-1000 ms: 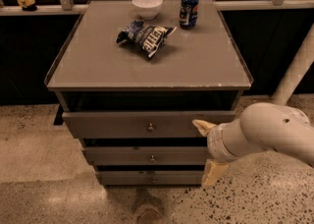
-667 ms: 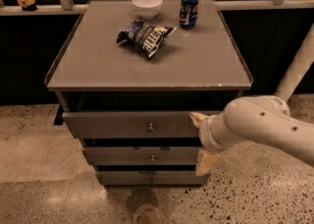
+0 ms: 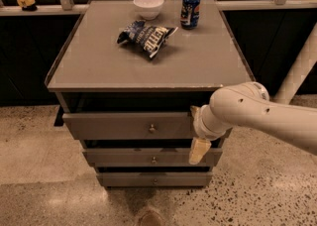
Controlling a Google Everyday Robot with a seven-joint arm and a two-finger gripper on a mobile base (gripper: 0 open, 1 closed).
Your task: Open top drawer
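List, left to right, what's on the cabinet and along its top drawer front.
Chip bag, bowl, can on top; below, on the top drawer, knob, then gripper at its right end, jaws open.

**Top drawer under the cabinet top, gripper at its right end**

The top drawer is the uppermost and widest of three grey fronts, plain and flat, with one small round metal knob at its centre. The front stands upright and level, with a dark gap showing above it. Whether it is pulled out at all cannot be told. The gripper is at the drawer's right end, covering that corner, its fingers spread one above the other, well clear of the knob.
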